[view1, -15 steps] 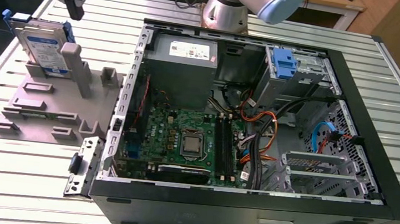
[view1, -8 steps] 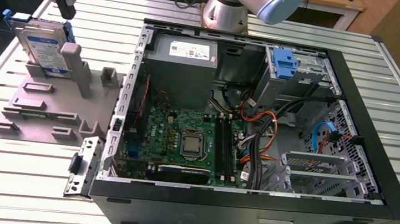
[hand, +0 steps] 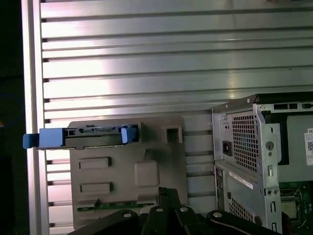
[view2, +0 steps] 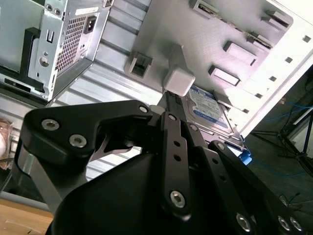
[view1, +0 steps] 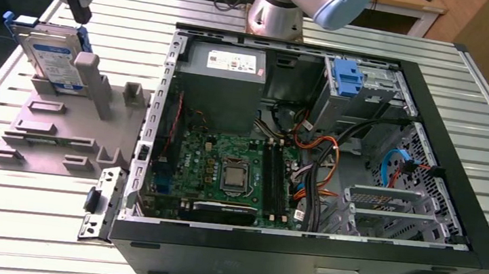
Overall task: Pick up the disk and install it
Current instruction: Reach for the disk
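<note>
The disk (view1: 53, 55) is seen standing on edge in a grey holder (view1: 54, 132) beside the opened computer case (view1: 459, 166). The gripper (view1: 79, 16) is pictured close above it, fingers drawn together, nothing held.

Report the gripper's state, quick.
Gripper: shut, holding nothing; it hangs near the disk, which stands upright in the grey holder.
</note>
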`<state>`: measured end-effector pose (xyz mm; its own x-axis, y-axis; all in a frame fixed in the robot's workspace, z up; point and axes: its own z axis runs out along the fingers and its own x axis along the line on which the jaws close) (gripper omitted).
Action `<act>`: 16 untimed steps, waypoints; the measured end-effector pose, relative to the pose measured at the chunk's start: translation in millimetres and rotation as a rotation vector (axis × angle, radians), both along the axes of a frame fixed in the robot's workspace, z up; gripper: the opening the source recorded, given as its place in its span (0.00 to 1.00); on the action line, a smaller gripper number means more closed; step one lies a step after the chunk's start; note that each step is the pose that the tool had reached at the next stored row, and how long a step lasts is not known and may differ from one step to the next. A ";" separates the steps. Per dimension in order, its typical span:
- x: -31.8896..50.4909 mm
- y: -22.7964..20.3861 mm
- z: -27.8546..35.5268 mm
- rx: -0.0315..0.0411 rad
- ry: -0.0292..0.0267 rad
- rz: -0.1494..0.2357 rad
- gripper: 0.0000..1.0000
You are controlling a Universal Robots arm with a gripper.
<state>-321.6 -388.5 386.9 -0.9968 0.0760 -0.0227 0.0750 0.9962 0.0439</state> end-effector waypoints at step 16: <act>-24.0 11.4 -5.2 -0.0205 0.0023 0.003 0.11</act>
